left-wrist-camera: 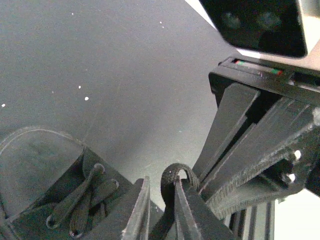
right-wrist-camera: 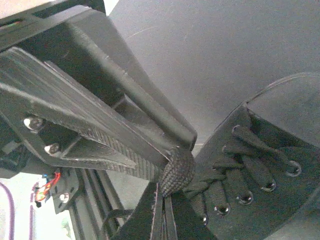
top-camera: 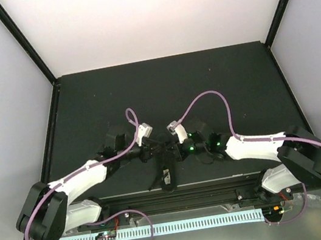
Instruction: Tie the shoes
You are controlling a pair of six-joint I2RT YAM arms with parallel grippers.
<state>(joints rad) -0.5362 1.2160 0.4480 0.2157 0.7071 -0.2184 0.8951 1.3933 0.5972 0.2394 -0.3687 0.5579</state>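
Observation:
The black shoe (top-camera: pixel 167 177) lies at the table's near edge, with both arms meeting over it. In the left wrist view its laced tongue (left-wrist-camera: pixel 80 200) shows low on the left. A black lace loop (left-wrist-camera: pixel 173 175) arches over one fingertip of my left gripper (left-wrist-camera: pixel 161 181), whose jaws stand close together on the lace. My right gripper (right-wrist-camera: pixel 164 197) is shut on the same lace loop (right-wrist-camera: pixel 177 172), right beside the shoe's eyelets (right-wrist-camera: pixel 260 175). The two grippers touch tip to tip at the loop.
A dark mat (top-camera: pixel 162 95) covers the table, framed by pale walls. A metal rail (top-camera: pixel 180 198) runs along the near edge in front of the shoe. Purple cables (top-camera: pixel 209 96) arc above both wrists.

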